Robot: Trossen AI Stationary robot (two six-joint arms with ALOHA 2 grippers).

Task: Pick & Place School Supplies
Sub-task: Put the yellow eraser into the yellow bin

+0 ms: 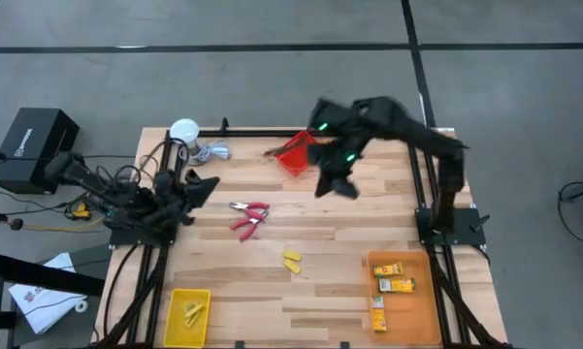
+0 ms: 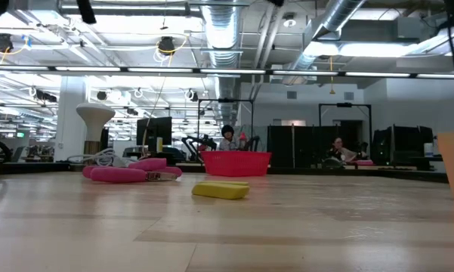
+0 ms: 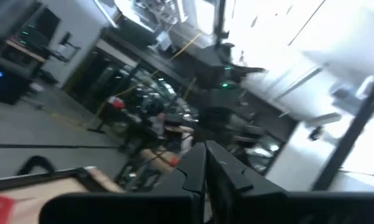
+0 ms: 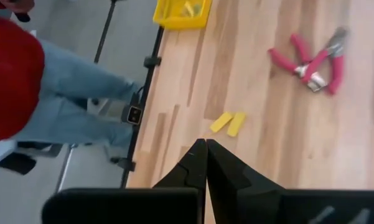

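Seen from above, 2 dark arms flank a wooden counter (image 1: 349, 233) strewn with school supplies. The left gripper (image 1: 206, 184) sits at the counter's left edge, its fingers (image 3: 199, 171) pressed together with nothing between them. The right gripper (image 1: 336, 184) hangs above the far middle of the counter, just beside a red bin (image 1: 295, 155), its fingers (image 4: 202, 163) likewise closed and holding nothing.

Red-handled pliers (image 1: 249, 216) lie on the bare wood between the 2 arms, apart from both. 2 small yellow pieces (image 1: 291, 261) rest side by side nearer the front, in the middle of the counter. A yellow bin (image 1: 175, 330) at the front left corner holds more yellow pieces (image 1: 192, 311). An orange bin (image 1: 422, 301) at the front right holds 3 yellow-orange boxes (image 1: 393, 276).

A white round object with a cable (image 1: 189, 136) sits at the far left corner. In the right wrist view, a person in blue jeans (image 4: 74, 99) stands on the floor beside the counter.
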